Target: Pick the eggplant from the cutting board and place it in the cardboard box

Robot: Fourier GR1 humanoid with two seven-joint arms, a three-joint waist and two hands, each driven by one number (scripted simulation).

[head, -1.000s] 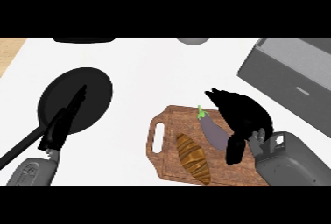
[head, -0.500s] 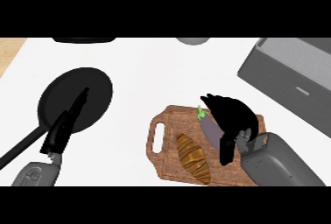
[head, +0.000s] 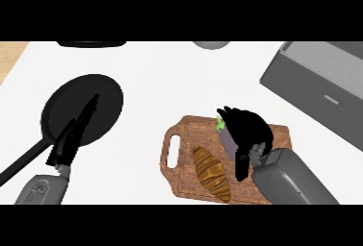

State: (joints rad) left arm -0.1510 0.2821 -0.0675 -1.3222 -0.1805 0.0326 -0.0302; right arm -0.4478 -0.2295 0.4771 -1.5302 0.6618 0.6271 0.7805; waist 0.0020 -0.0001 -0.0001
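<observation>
Single head view, steeply down on counter

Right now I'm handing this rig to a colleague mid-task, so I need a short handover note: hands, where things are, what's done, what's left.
Right hand: down on the cutting board, fingers curled over the eggplant.
Left hand: open, resting over the black pan at the left.
Eggplant: lying on the board beside a bread loaf, mostly hidden by the hand, not yet lifted.
Box: at the counter's far right.
Done: reach.
Left: grasp, lift, carry right to the box, release inside.
</observation>
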